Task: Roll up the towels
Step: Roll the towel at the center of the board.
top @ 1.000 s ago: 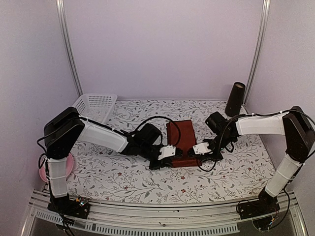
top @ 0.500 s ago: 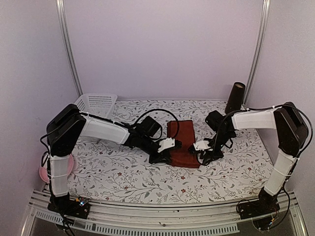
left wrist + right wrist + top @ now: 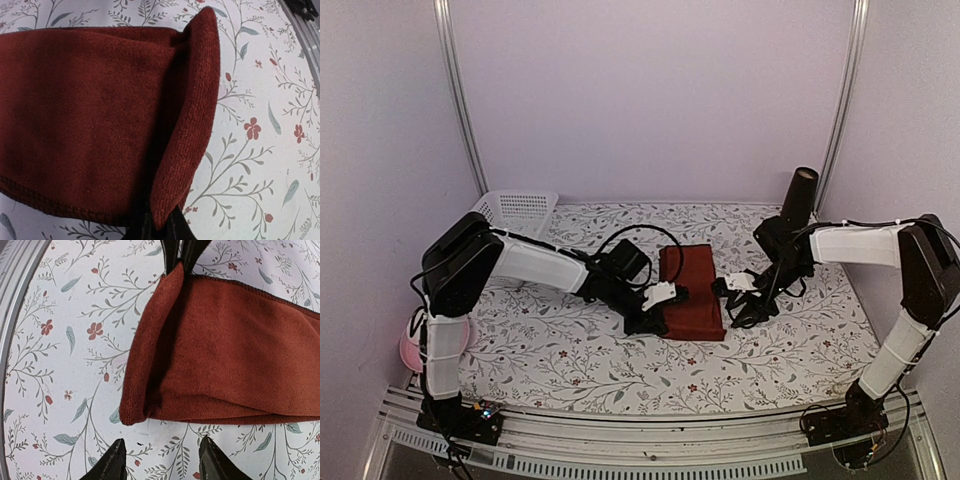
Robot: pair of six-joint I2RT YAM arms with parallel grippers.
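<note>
**Maroon cloth let go on one side, pinched on the other**

The maroon towel [image 3: 692, 290] lies folded on the floral surface [image 3: 570, 350], between the two sets of fingers. The left fingers [image 3: 142, 231] are closed on its near corner. In the left wrist view a raised flap of cloth runs straight down into them, and the right wrist view shows the same pinch from across the towel.

The right fingers [image 3: 114, 464] are what has changed. A second ago they were clamped on the towel's other near corner, level with the left pair. Now they stand apart with nothing between them, and they have lifted a little, so bare surface shows between their tips and the cloth. The corner they held has dropped and sits as a soft, rounded fold just ahead of them.

As for the rolling, the near edge looks turned over but is not yet a roll. Most of the towel lies flat beyond the fingers. With only one corner held, the lifted flap stands higher on the left than on the right, so the fold may come out skewed. The release reads as a regrip, and the right fingers probably need a fresh hold before the next turn. Only this one towel is visible.
</note>
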